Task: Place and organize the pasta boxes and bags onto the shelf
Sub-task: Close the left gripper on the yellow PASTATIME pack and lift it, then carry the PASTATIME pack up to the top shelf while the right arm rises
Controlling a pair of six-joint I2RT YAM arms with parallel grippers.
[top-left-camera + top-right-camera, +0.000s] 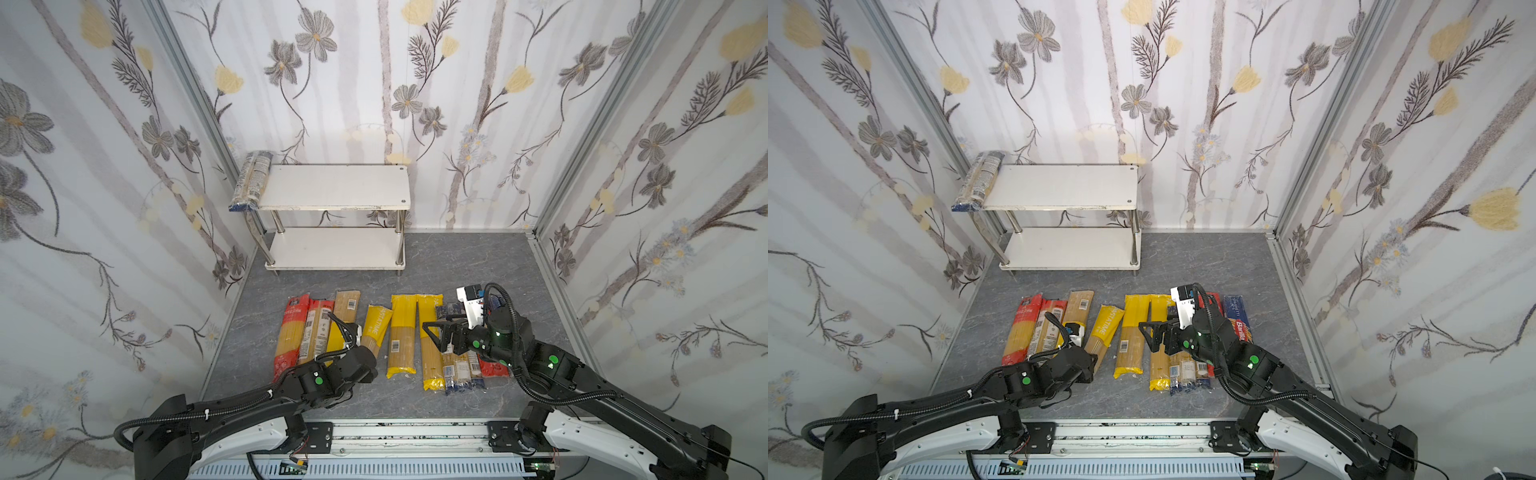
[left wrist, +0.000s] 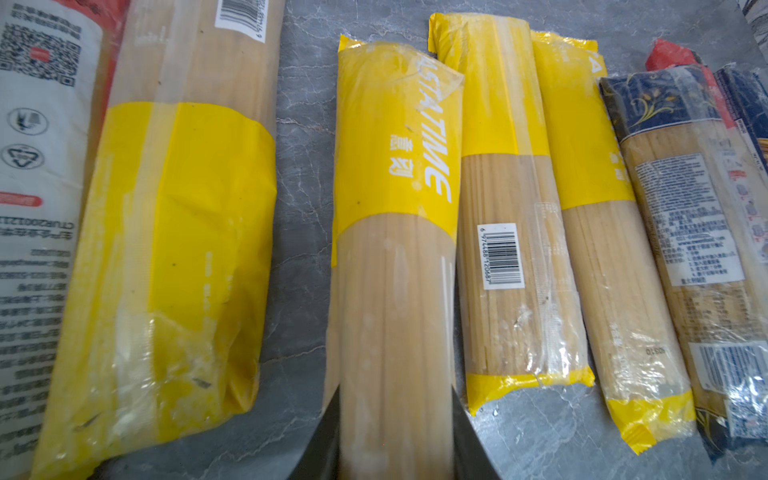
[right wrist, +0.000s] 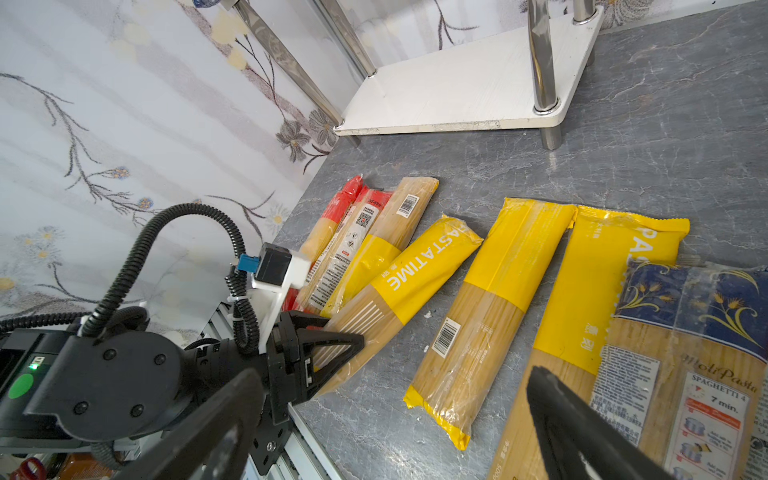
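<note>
A row of pasta bags lies on the grey floor in both top views. My left gripper (image 2: 395, 436) is shut on the near end of the yellow "PASTATIME" bag (image 2: 395, 166), one jaw on each side. That bag (image 1: 376, 328) lies slanted in the row's middle. My right gripper (image 1: 436, 332) hangs open above the yellow bags (image 1: 402, 336) on the right, holding nothing. A dark blue Barilla pack (image 1: 1239, 320) lies at the far right. The shelf (image 1: 332, 187) stands at the back, with one dark-blue-ended bag (image 1: 251, 180) on the left end of its top board, overhanging.
Red and white-labelled bags (image 1: 299, 332) lie at the row's left end, close to the flowered side wall. A strip of grey floor (image 1: 457, 257) separates the row from the shelf's lower board (image 1: 332, 249). A metal rail (image 1: 407, 432) runs along the front edge.
</note>
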